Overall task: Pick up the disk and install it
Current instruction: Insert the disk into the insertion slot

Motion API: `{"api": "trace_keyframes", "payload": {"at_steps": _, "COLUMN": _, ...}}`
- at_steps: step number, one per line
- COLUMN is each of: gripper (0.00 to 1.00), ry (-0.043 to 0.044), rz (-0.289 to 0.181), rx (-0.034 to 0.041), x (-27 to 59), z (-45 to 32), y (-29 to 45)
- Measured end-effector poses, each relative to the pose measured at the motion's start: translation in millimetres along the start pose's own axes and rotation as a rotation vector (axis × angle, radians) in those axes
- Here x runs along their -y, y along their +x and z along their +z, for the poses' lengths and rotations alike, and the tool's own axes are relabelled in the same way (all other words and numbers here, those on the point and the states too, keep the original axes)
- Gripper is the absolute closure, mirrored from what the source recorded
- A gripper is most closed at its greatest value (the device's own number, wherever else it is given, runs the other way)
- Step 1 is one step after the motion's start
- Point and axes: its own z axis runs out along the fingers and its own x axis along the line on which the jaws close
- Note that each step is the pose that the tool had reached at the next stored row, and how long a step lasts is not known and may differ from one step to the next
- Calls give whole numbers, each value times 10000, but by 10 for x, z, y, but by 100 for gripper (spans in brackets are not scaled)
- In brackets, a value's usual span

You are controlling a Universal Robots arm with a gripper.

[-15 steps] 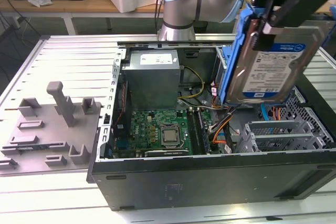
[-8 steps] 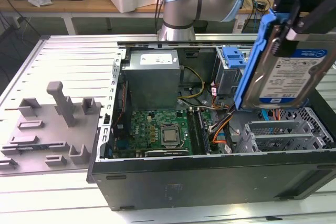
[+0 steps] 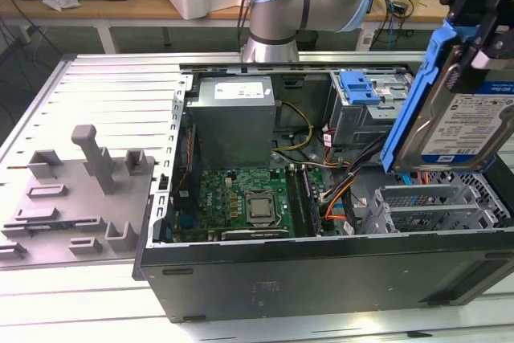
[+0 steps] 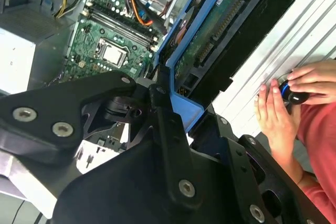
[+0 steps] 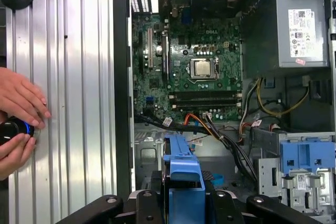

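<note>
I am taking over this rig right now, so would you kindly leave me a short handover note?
Gripper: shut on the disk, by its blue carrier.
Disk: lifted, tilted, in the air by the drive cage of the open computer case.
Done: pick-up.
Left: installing; disk not yet seated.
A person's hand is over the table beside the case.

- The disk point(image 3: 454, 114), tilted, hangs at 3 o'clock in the exterior view, above the open bays point(image 3: 438, 206).
- At the bays' 9 o'clock, cables point(image 3: 341, 190) crowd the gap beside the motherboard point(image 3: 241, 202).
- A blue latch point(image 3: 359, 86) on its cage point(image 3: 361, 122) stands near the disk's 9 o'clock.
- The case wall point(image 3: 321, 271) rises at 6 o'clock.
- A person's hands point(image 5: 21, 100) rest on the table point(image 5: 73, 51) just beside the case point(image 5: 122, 77).
</note>
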Motion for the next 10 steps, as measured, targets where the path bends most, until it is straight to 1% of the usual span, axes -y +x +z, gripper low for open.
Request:
{"api": "trace_keyframes", "payload": {"at_steps": 3, "gripper": 63, "ry": 2, "rz": 0, "rx": -3, "x": 44, "z": 8, "y": -1}}
{"api": "trace_keyframes", "payload": {"at_steps": 10, "gripper": 63, "ry": 2, "rz": -2, "rx": -1, "x": 53, "z": 9, "y": -1}}
